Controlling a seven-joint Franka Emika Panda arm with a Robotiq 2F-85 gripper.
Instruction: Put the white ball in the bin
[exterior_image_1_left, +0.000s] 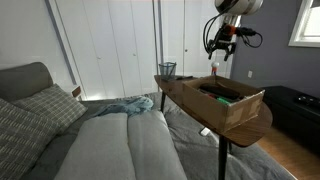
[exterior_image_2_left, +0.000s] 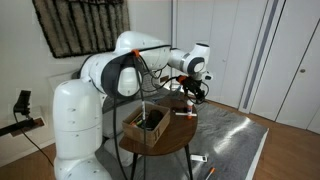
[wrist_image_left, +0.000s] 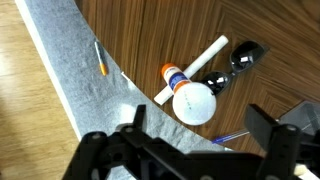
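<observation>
- Bedroom with white closet doors. In an exterior view a round wooden table (exterior_image_1_left: 178, 90) stands beside the bed (exterior_image_1_left: 110, 145). It carries a cardboard box (exterior_image_1_left: 228, 100), and the wire bin (exterior_image_1_left: 167, 69) sits at its far edge. The claw (exterior_image_1_left: 222, 45) hangs above.
- In an exterior view the arm (exterior_image_2_left: 150, 62) reaches over the box (exterior_image_2_left: 147, 125).
- Wrist view: the claw's fingers (wrist_image_left: 137, 115) are spread apart and empty. The white ball (wrist_image_left: 194, 103) rests on an upright glue stick just beside a white tube (wrist_image_left: 200, 65), with a black object (wrist_image_left: 243, 55) near.
</observation>
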